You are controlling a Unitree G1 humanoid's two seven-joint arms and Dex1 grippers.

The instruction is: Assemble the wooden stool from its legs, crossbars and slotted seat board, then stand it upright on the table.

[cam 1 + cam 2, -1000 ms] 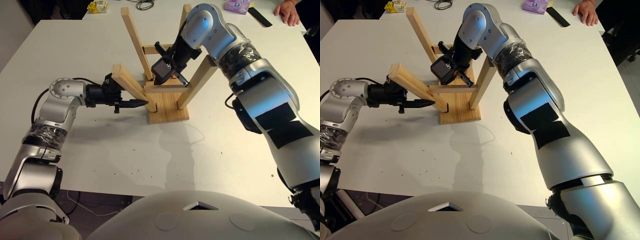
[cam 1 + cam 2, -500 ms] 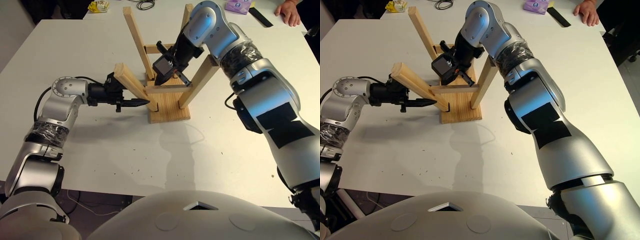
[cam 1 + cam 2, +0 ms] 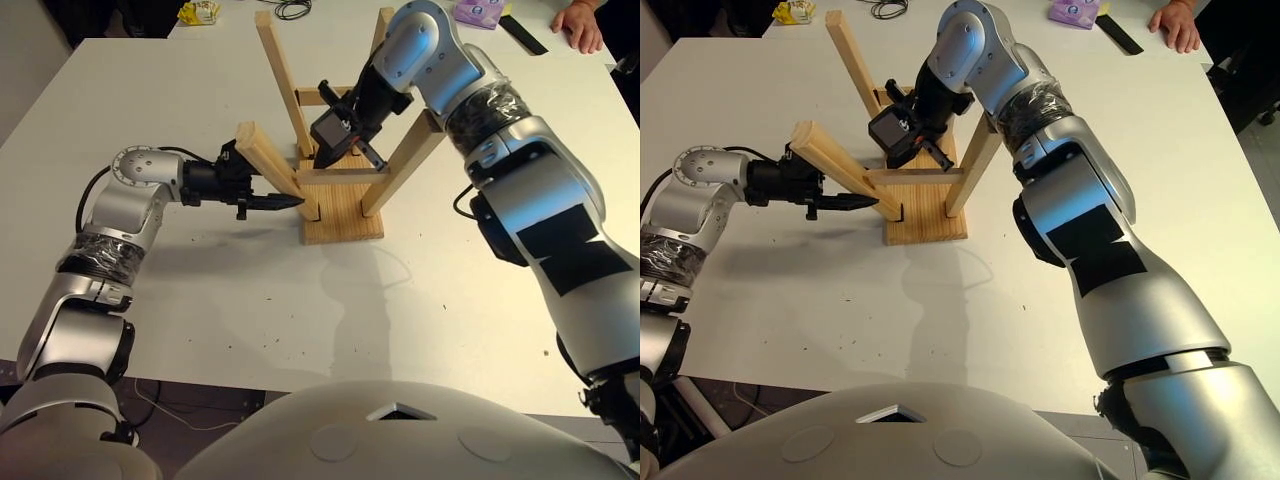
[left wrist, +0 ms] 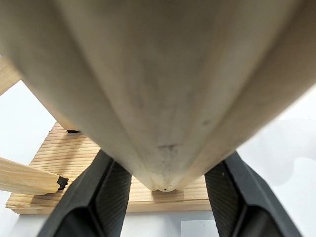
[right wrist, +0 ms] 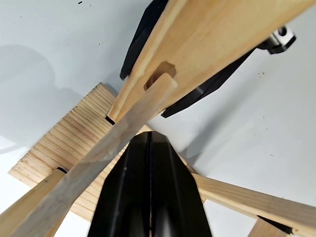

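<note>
**Inverted, part-built stool on a white table (image 3: pixel 250 300).** The flat, grooved pale-wood seat board (image 3: pixel 345 218) lies on the table near its middle. Four square pale-wood legs rise from its corners.

- **Legs.** The near left leg (image 3: pixel 262 158) leans outward toward the robot's left. The far left leg (image 3: pixel 280 70) reaches highest in view and tilts slightly the same way. The near right leg (image 3: pixel 408 160) leans toward the right. The far right leg (image 3: pixel 381 28) is largely hidden behind the right arm.
- **Crossbars.** A thin front crossbar (image 3: pixel 340 176) spans the two near legs. In the right wrist view its end meets a notch cut in the side of the near left leg. A rear crossbar (image 3: pixel 318 97) projects from the far left leg, and its other end is hidden.
- **Left gripper.** The left gripper (image 3: pixel 285 201), low and level at the stool's left side, clasps the near left leg. The left wrist view shows the leg running between its two black fingers (image 4: pixel 106 192), with the tips well above the seat board.
- **Right gripper.** The right gripper (image 5: pixel 149 140) points down from above, just behind the front crossbar. Its fingers are pressed flat together with nothing between them.
- **Far edge of the table.** A yellow wrapper (image 3: pixel 197 12), a black cable (image 3: pixel 290 8) and a purple packet (image 3: pixel 478 10) lie here.
</note>
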